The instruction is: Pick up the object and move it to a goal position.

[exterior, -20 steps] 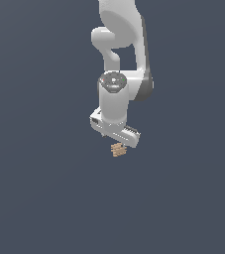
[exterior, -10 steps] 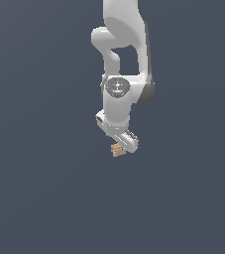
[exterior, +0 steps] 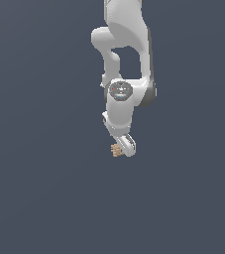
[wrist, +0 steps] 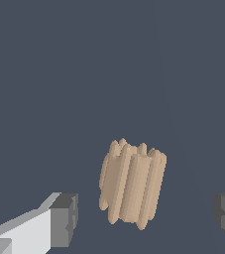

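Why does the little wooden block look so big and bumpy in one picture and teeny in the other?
Wrist view: camera sits close, so the block fills much of the picture, ridges sharp, evenly lit. Exterior view: seen from farther off, it is a tiny speck at the gripper.

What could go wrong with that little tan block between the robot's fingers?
1. In the wrist view, both grey pads stand apart from the tan block. If the gripper lifted before closing, it would likely miss the block.
2. The block looks tilted and ridged, so closing pads might twist it loose.

Bare simulator scene: flat, uniform slate-grey backdrop [exterior: 34, 198], no furniture or walls, only rendered white arm [exterior: 126, 44].
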Controlling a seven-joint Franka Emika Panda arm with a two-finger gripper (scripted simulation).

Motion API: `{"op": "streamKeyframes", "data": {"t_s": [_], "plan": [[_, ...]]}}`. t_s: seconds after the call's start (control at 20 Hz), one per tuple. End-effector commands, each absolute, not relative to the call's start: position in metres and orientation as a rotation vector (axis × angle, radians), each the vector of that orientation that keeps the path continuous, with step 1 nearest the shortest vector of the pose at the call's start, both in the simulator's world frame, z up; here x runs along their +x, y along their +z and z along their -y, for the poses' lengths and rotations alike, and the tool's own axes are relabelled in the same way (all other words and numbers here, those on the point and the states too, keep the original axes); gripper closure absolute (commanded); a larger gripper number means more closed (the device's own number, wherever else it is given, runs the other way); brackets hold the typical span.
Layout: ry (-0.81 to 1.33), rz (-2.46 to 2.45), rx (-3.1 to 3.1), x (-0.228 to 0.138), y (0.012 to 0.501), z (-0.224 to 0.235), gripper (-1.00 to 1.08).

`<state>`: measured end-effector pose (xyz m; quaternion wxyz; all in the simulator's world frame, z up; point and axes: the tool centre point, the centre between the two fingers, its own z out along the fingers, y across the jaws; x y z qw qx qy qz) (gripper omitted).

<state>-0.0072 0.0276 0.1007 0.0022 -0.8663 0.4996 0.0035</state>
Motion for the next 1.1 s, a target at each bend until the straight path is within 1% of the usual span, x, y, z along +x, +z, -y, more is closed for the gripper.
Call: {"op": "streamKeyframes", "data": {"t_s": [0.0,0.5,0.85,1.05], "plan": [[0.008,-1.645,-2.673,-0.008,0.097,-0.029,-0.92],[0.001,-1.820,-2.560,-0.010,0.090,-0.033,-0.92],[0.001,-1.836,-2.549,-0.010,0.088,-0.034,-0.92],[0.000,-1.837,-2.549,-0.011,0.079,-0.034,-0.92]]}}
